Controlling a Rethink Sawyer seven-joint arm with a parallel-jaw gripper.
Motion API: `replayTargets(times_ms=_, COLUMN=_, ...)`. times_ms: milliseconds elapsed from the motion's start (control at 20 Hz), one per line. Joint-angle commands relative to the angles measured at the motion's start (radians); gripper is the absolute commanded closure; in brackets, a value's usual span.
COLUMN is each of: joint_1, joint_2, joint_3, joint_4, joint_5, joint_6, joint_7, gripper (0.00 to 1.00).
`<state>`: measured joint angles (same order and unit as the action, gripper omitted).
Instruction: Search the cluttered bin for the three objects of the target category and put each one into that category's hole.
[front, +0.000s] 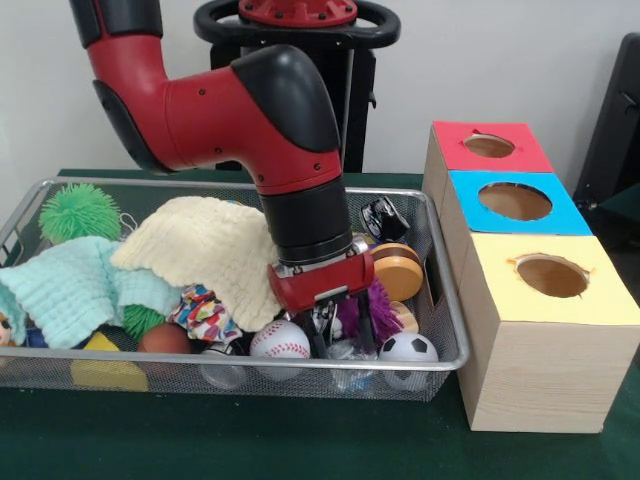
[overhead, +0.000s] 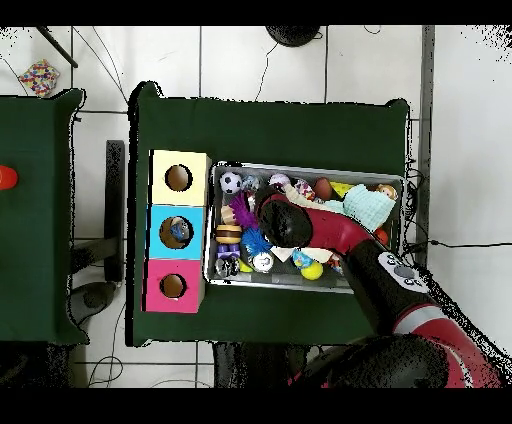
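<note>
My gripper (front: 345, 330) reaches down into the right part of the wire bin (front: 200, 362), open. Its black fingers (front: 323, 322) stand in front of a purple spiky toy (front: 382, 300). A baseball (front: 280, 340) lies just left of it and a soccer ball (front: 408, 348) just right, both at the bin's front wall. A wooden disc (front: 398, 270) sits behind the gripper. The box beside the bin has a red hole (front: 490, 146), a blue hole (front: 515, 200) and a yellow hole (front: 552, 275). In the overhead view the arm (overhead: 290, 222) hides the gripper.
A cream cloth (front: 205, 245) and a mint cloth (front: 70, 285) cover the bin's left and middle. A green spiky ball (front: 80, 210) sits at the back left, a brown ball (front: 165, 340) and a yellow block (front: 105, 372) at the front. Green table surrounds the bin (overhead: 310, 168).
</note>
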<state>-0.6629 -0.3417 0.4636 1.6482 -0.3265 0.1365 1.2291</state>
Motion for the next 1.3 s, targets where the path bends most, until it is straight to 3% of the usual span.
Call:
replayTargets(times_ms=50, joint_1=-0.019, joint_2=0.109, joint_3=0.132, joint_4=0.0, joint_5=-0.1, joint_6=-0.193, joint_7=0.121, gripper=0.0)
replayTargets(times_ms=250, joint_1=-0.004, joint_2=0.098, joint_3=0.107, joint_4=-0.014, joint_5=-0.116, joint_6=-0.218, joint_7=0.136, gripper=0.0)
replayTargets(times_ms=400, joint_1=-0.031, joint_2=0.126, joint_3=0.143, joint_4=-0.014, joint_5=-0.136, joint_6=-0.241, joint_7=0.144, gripper=0.0)
replayTargets(times_ms=800, joint_1=-0.026, joint_2=0.114, joint_3=0.144, joint_4=-0.02, joint_5=-0.141, joint_6=-0.177, joint_7=0.133, gripper=0.0)
replayTargets(times_ms=850, joint_1=-0.025, joint_2=0.113, joint_3=0.144, joint_4=-0.021, joint_5=-0.142, joint_6=-0.169, joint_7=0.13, gripper=1.0)
replayTargets(times_ms=1300, joint_1=-0.021, joint_2=0.106, joint_3=0.141, joint_4=-0.023, joint_5=-0.157, joint_6=-0.146, joint_7=0.104, gripper=1.0)
